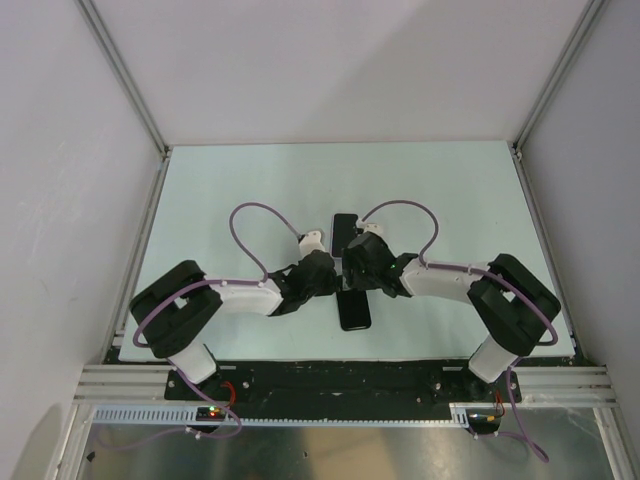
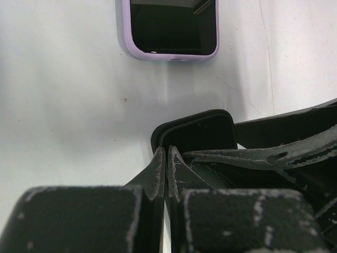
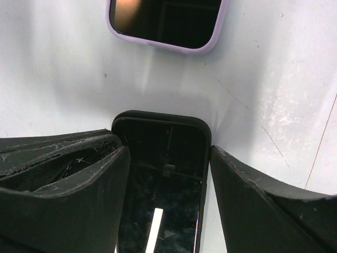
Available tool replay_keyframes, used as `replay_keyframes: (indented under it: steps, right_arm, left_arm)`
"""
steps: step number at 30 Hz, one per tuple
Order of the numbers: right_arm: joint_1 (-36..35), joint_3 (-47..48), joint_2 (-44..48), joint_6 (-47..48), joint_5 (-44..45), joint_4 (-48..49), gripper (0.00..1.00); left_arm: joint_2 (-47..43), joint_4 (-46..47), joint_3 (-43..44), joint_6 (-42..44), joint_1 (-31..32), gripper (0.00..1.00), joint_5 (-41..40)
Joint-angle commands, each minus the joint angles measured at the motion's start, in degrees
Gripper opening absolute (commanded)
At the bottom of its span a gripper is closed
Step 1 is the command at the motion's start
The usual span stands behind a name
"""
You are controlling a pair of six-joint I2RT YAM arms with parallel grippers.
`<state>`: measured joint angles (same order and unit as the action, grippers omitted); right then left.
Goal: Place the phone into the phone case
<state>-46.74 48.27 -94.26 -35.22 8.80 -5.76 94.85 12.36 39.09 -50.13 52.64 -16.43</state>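
From above, the black phone (image 1: 354, 310) lies flat on the table (image 1: 240, 180) where the two arms meet, its far end hidden under them. The lilac-rimmed case (image 1: 345, 230) lies beyond it at twelve o'clock, apart from it. In the left wrist view the left claw (image 2: 167, 154) is clenched on nothing, with the phone's corner at one o'clock from its tips. In the right wrist view the right claw (image 3: 168, 150) holds the phone, one finger at three and one at nine o'clock of the phone's long edges. We judge the phone a stiff, light slab with a slippery, glossy face, best taken across its long edges near mid-length. The case looks softer; we cannot tell whether its dark inside is empty.
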Motion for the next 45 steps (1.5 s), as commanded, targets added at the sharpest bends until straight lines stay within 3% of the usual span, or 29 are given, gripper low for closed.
replay_keyframes:
  steps: [1, 21, 32, 45]
  right_arm:
    - [-1.10, -1.18, -5.33, -0.63, -1.09, -2.27, 0.68]
    - [-3.03, -0.77, -11.60, -1.89, 2.63, -2.71, 0.73]
    - [-4.95, -0.94, -13.50, -2.21, 5.62, -4.95, 0.73]
    - [-6.12, -2.68, -15.18, -3.65, 10.47, -8.23, 0.72]
  left_arm:
    - [8.38, -11.87, -3.30, -1.49, 2.91, 0.00, 10.17]
    - [-6.42, -17.54, 2.32, -1.05, -1.12, 0.02, 11.74]
    - [-12.98, -21.69, 1.67, 0.65, -5.36, 0.02, 7.84]
    - [-12.41, -22.21, 3.24, 2.60, -6.05, 0.01, 8.49]
